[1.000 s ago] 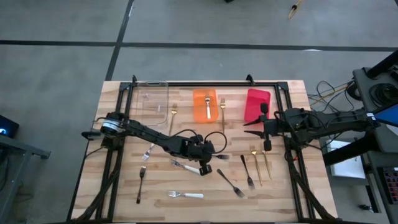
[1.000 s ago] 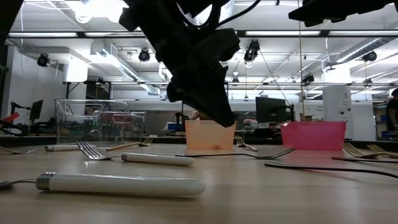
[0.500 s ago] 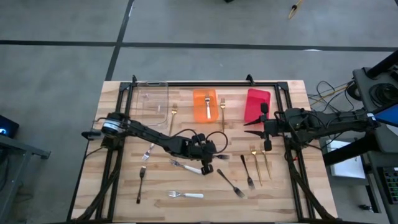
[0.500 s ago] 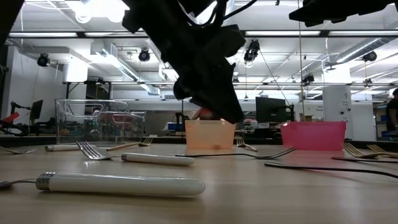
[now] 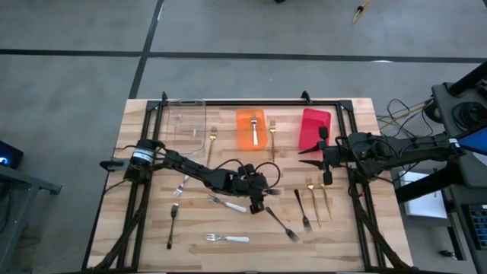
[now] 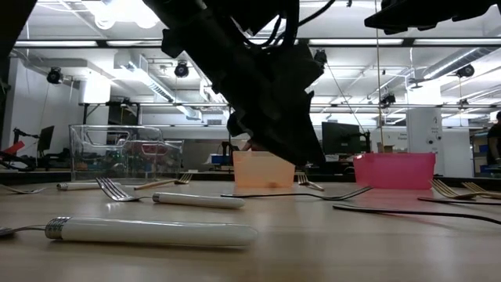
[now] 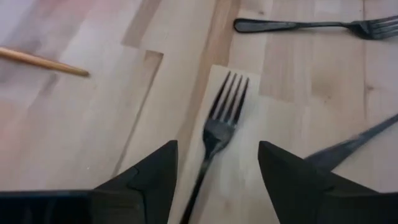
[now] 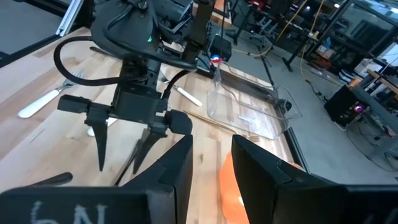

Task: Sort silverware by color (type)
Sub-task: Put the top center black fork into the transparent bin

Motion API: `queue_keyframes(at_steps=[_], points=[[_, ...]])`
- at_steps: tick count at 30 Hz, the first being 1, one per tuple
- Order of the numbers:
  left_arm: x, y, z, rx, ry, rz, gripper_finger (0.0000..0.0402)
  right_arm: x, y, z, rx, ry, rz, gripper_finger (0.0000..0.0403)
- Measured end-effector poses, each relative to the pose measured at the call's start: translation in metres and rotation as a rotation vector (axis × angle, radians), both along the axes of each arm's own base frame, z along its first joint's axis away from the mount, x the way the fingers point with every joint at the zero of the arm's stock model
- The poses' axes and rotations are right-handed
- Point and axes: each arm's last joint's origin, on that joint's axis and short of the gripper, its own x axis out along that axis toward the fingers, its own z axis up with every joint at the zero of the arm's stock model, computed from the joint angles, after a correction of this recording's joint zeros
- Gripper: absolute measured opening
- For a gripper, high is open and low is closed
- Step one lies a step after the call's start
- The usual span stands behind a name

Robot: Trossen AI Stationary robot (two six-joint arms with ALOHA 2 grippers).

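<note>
Slim forks lie scattered flat on the wooden table (image 5: 144, 243). My left gripper (image 5: 259, 201) (image 7: 217, 165) hangs open just above the middle of the table, slanting down. A dark fork (image 7: 219, 127) lies on the wood under it, in line with the gap between its two fingers, tines pointing away. The right wrist view shows that gripper (image 8: 124, 149) with fingers spread, tips clear of the table. My right gripper (image 5: 307, 157) (image 8: 211, 165) waits open in the air in front of the red bin (image 5: 315, 128), with nothing between its fingers.
Clear bin (image 5: 189, 122), orange bin (image 5: 250, 128) and the red bin stand along the far edge. More dark forks (image 5: 283, 224) (image 5: 303, 211), gold forks (image 5: 318, 202) (image 5: 212, 140) (image 5: 272, 129) and white-handled forks (image 5: 228, 238) (image 5: 228, 204) lie around the left gripper.
My left gripper has opened its fingers and tipped a little further down over the dark fork, shifting slightly toward the table's right edge. The forks have stayed where they were.
</note>
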Motion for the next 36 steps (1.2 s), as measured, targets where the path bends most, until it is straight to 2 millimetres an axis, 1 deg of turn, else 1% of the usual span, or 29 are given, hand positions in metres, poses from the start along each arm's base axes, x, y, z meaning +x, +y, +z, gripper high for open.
queue_keyframes(at_steps=[4, 8, 15, 17, 22, 27, 29, 33, 36], points=[[-0.001, 0.001, -0.001, 0.027, 0.008, -0.008, 0.0200, 0.000, 0.000, 0.000, -0.004, 0.000, 0.001, 0.0102], [-0.001, 0.002, -0.007, 0.029, 0.025, -0.006, 0.0196, 0.000, 0.000, 0.000, -0.006, 0.001, 0.002, 0.0102], [-0.003, 0.002, -0.009, 0.023, 0.033, -0.007, 0.0196, 0.000, 0.000, 0.000, -0.008, 0.004, 0.002, 0.0102], [-0.002, 0.001, -0.013, 0.022, 0.039, -0.008, 0.0196, 0.000, 0.000, 0.000, -0.009, 0.004, 0.002, 0.0102], [-0.002, 0.001, -0.030, 0.010, 0.086, -0.012, 0.0196, 0.000, 0.000, -0.001, -0.015, 0.008, 0.004, 0.0102], [-0.001, -0.002, -0.042, -0.003, 0.109, -0.021, 0.0196, 0.000, 0.000, -0.001, -0.016, 0.008, 0.004, 0.0102], [-0.001, -0.003, -0.044, -0.002, 0.113, -0.024, 0.0195, 0.000, 0.000, -0.001, -0.016, 0.008, 0.004, 0.0102], [-0.001, -0.003, -0.044, 0.004, 0.114, -0.031, 0.0186, 0.000, 0.000, -0.001, -0.018, 0.008, 0.005, 0.0102], [-0.001, -0.003, -0.044, 0.004, 0.116, -0.037, 0.0168, 0.000, 0.000, -0.001, -0.018, 0.008, 0.005, 0.0102]])
